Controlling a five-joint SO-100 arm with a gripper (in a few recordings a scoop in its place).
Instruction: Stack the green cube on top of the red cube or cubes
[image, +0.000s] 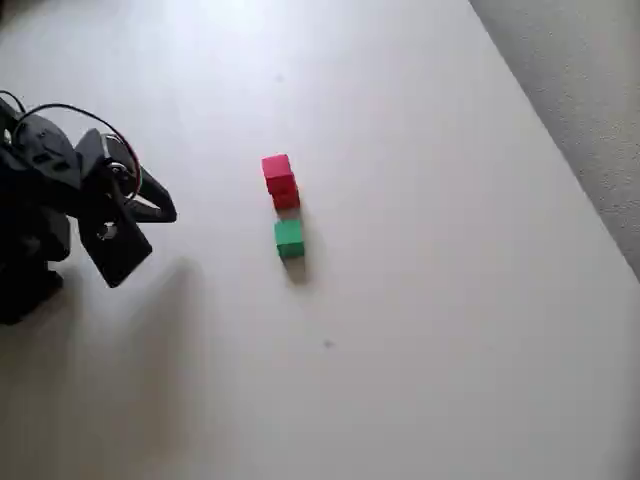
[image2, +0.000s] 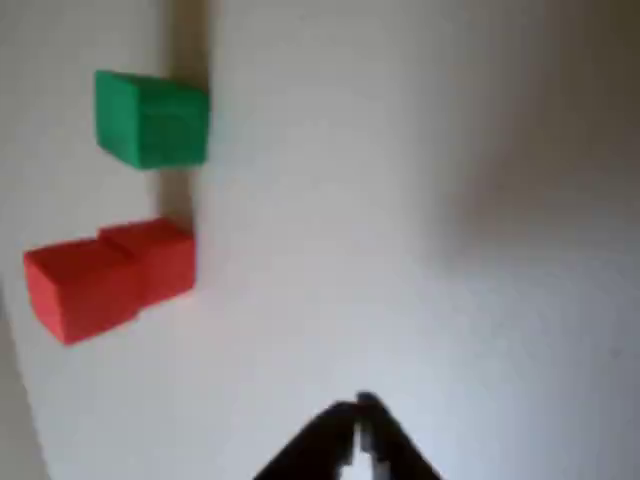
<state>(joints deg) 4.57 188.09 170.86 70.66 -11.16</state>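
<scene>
- Hand (image: 160, 205) sits at the left of the overhead view, over bare tabletop (image: 430, 330), holding nothing; in the wrist view the fingertips (image2: 357, 415) look pressed together, so clenched and empty.
- Green cube (image: 289, 238) lies flat on the tabletop, well to the right of the hand in the overhead view and a bit lower in the picture.
- Red cubes (image: 281, 181): pinkish one stacked on top of the deeper red one, slightly offset, only the deeper red one on the tabletop.
- Green cube is just beside the deeper red one, small gap or barely touching; can't tell which.
- Wrist view: green cube (image2: 152, 118) upper left, red cubes (image2: 108, 275) below it at left; both off to the left of the fingertips, not between them.
- Key relation: the green cube stands beside a stack of two red cubes, so its outer faces are free.
- Judgement: stacking of the green cube not started; hand needs to open, travel right to the green cube and grip it across the sides not facing the red neighbour.
</scene>
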